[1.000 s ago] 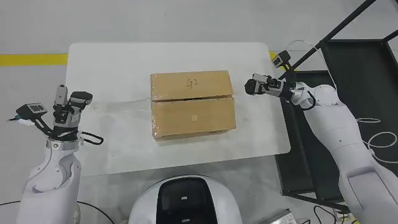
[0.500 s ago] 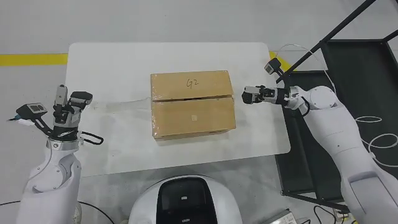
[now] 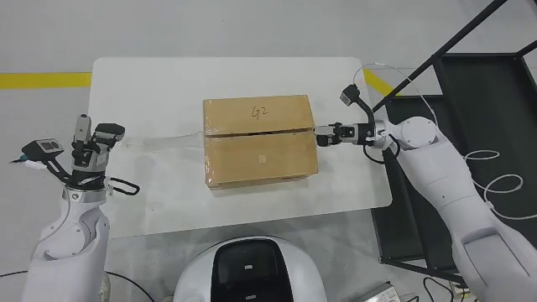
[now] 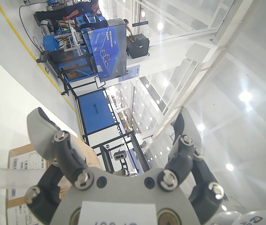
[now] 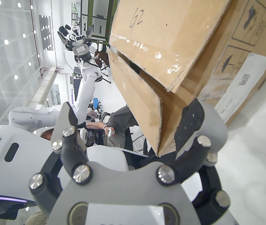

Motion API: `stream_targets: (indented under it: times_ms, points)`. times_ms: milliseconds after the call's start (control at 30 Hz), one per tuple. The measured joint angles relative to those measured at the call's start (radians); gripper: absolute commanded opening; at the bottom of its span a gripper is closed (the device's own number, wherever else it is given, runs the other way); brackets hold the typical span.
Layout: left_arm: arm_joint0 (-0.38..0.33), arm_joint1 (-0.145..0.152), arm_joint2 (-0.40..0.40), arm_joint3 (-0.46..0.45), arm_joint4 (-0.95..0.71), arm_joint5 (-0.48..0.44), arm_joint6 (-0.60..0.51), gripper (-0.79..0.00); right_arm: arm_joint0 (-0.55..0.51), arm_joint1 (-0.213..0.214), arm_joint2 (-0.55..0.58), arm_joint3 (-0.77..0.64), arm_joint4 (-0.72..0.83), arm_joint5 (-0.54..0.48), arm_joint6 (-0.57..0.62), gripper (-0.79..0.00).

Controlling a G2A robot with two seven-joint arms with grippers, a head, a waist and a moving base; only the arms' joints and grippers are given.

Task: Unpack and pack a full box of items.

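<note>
Starting on my left, the left gripper (image 3: 95,132) sits at the counter's (image 3: 151,84) left edge, pointing up, its jaws wide and empty, well apart from the work. Between it and the box (image 3: 260,141) a translucent strip (image 3: 164,143), tape by the look of it, lies on the counter and runs to the box's left end. The box rests mid-counter with both top flaps down and the seam running left to right, so I judge I'm at the very start: getting it open. At its right end the right gripper (image 3: 321,135) is level with the seam, jaws wide and holding nothing. In the right wrist view the seam gapes a little at this end, and the corner of the near flap (image 5: 137,108) sits between the jaws, close to one pad. I cannot tell whether it touches. Next, I reckon, I need to pinch that corner and swing the flap up and back without dragging the box. Shiny tape along the seam could resist. Further right, just off the counter, a black rack (image 3: 487,84) and loose cables (image 3: 495,189) crowd the right arm's elbow room
</note>
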State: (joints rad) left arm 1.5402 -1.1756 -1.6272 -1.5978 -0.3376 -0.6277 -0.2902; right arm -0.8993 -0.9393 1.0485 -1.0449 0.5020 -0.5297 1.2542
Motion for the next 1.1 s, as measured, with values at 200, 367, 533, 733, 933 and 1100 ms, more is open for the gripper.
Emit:
stream_targets:
  times_ms: [200, 367, 533, 733, 933, 1100]
  points:
    - [0.0, 0.0, 0.0, 0.0, 0.0, 0.0, 0.0, 0.0, 0.02, -0.013, -0.027, 0.018, 0.007, 0.0, 0.037, 0.0]
    - [0.0, 0.0, 0.0, 0.0, 0.0, 0.0, 0.0, 0.0, 0.024, -0.018, -0.038, 0.023, 0.051, 0.014, 0.051, 0.0]
    - [0.0, 0.0, 0.0, 0.0, 0.0, 0.0, 0.0, 0.0, 0.01, -0.006, -0.019, -0.011, 0.102, 0.032, 0.069, 0.0]
    - [0.0, 0.0, 0.0, 0.0, 0.0, 0.0, 0.0, 0.0, -0.032, 0.023, 0.024, -0.1, 0.158, 0.062, 0.098, 0.0]
    - [0.0, 0.0, 0.0, 0.0, 0.0, 0.0, 0.0, 0.0, -0.09, 0.055, 0.06, -0.217, 0.165, 0.093, 0.13, 0.0]
    - [0.0, 0.0, 0.0, 0.0, 0.0, 0.0, 0.0, 0.0, -0.136, 0.08, 0.065, -0.308, 0.129, 0.11, 0.146, 0.0]
